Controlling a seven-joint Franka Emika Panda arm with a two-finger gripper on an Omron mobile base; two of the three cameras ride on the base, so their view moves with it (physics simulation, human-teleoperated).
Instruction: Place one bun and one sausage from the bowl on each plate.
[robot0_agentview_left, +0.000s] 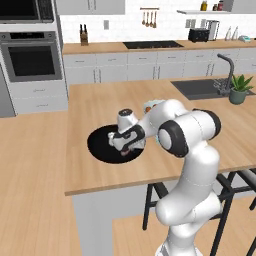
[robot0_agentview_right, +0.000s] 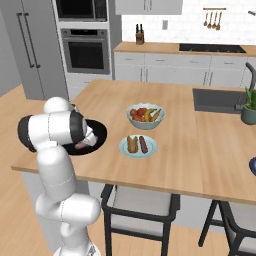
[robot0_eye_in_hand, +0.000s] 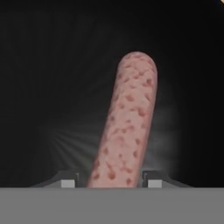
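Note:
A pink speckled sausage (robot0_eye_in_hand: 127, 122) lies on the floor of the wide black bowl (robot0_eye_in_hand: 43, 87). It runs up and away from between my gripper's (robot0_eye_in_hand: 110, 183) two fingertips, which stand open on both sides of its near end. In the left base view the gripper (robot0_agentview_left: 131, 149) reaches down into the bowl (robot0_agentview_left: 100, 145) near the island's front edge. From the right base view the hand (robot0_agentview_right: 82, 145) sits low over the bowl (robot0_agentview_right: 101, 131). A pale blue plate (robot0_agentview_right: 138, 155) to the right holds one bun (robot0_agentview_right: 132, 143) and one sausage (robot0_agentview_right: 143, 144).
A pale grey fruit bowl (robot0_agentview_right: 146, 116) stands behind the blue plate. A dark blue plate (robot0_agentview_right: 253, 165) shows at the far right edge. A sink (robot0_agentview_left: 200, 89) and a potted plant (robot0_agentview_left: 239, 90) are at the island's far right. Stools (robot0_agentview_right: 137, 200) stand below the front edge.

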